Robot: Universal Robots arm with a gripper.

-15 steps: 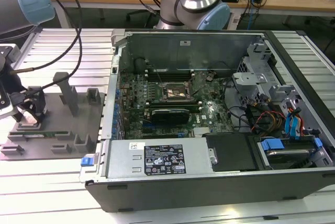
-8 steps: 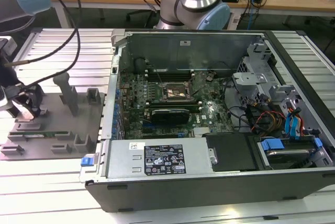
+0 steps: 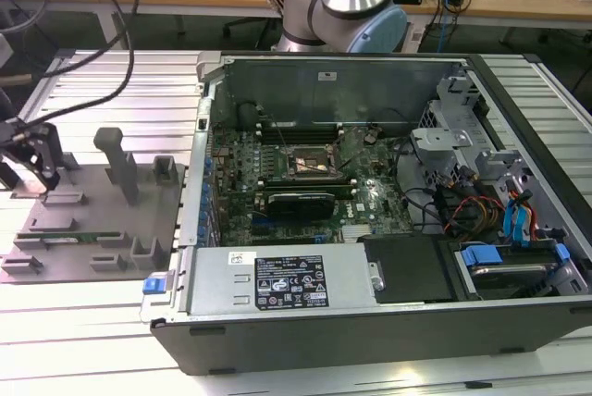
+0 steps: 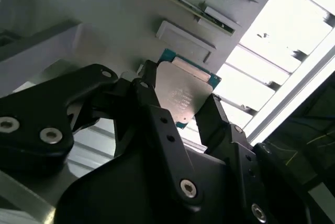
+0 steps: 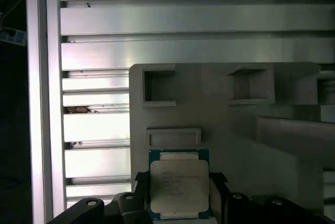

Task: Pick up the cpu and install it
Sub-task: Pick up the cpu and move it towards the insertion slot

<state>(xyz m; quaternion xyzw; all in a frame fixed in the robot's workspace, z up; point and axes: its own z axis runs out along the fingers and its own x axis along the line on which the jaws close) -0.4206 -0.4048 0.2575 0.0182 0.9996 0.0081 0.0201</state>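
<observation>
The gripper (image 4: pixel 180 106) clasps the cpu (image 4: pixel 183 90) by two opposite edges at the grey tray (image 3: pixel 88 216), with the socket (image 3: pixel 310 163) lying well apart toward the exterior view's right.

Exterior view sits high and well back, looking down across the counter (image 3: pixel 83 322) at the open computer case (image 3: pixel 370 192) and grey tray (image 3: pixel 92 220). Both wrist views ride close, peering past the tool (image 5: pixel 178 182) onto the cpu (image 4: pixel 183 96) and that same tray.

The claw (image 4: pixel 180 97) clamps the cpu (image 5: pixel 179 185) between both fingers (image 4: pixel 154 110).
</observation>
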